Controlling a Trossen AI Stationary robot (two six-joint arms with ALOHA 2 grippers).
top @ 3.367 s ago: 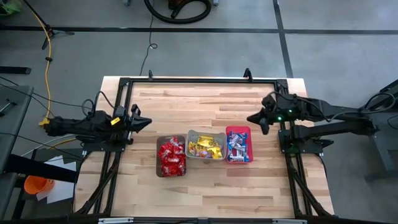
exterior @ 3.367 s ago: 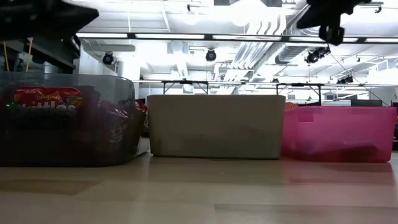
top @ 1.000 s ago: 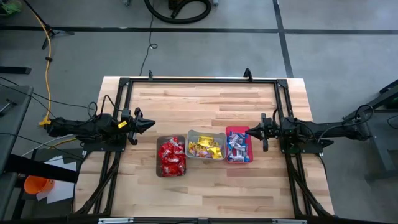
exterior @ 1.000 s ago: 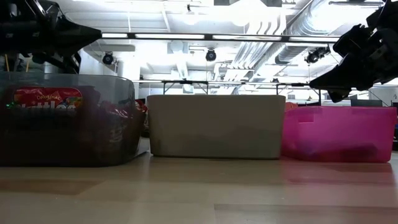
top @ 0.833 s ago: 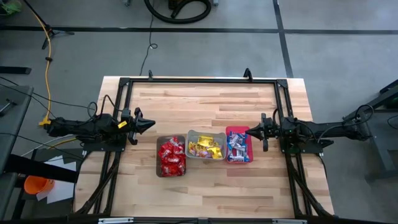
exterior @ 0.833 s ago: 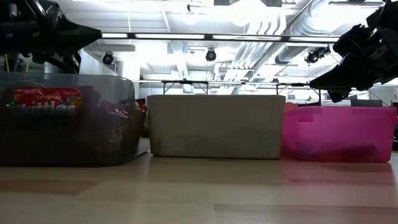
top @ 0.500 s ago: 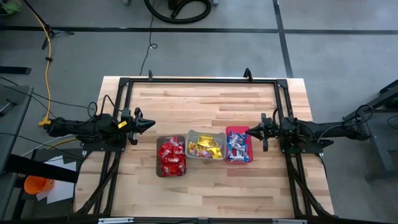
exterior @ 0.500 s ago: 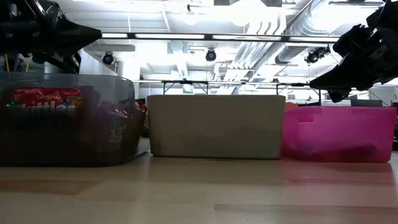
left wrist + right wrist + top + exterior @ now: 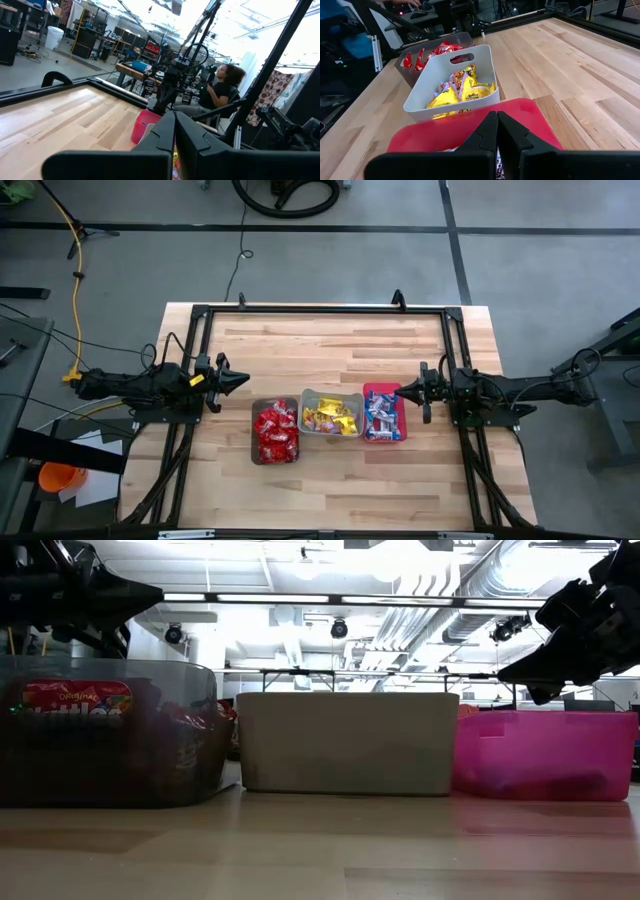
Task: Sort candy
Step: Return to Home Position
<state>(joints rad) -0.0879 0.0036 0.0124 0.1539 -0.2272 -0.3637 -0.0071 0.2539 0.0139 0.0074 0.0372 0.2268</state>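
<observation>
Right gripper closed above pink plastic bin rim; shiny candy inside

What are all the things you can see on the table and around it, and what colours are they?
table: one, light wood, middle of the high view
brown bin: one, dark and see-through, left end of the row of three
red packets: many, red, in the brown bin
grey bin: one, grey, middle of the row
yellow packets: many, yellow, in the grey bin
pink bin: one, pink, right end of the row
blue-and-white bars: several, blue and white, in the pink bin
person: one, dark clothes, seated beyond the table
left arm: one, dark, at the table's left edge, jaws shut and empty
right arm: one, dark, at the right edge, jaws shut and empty, near the pink bin
</observation>
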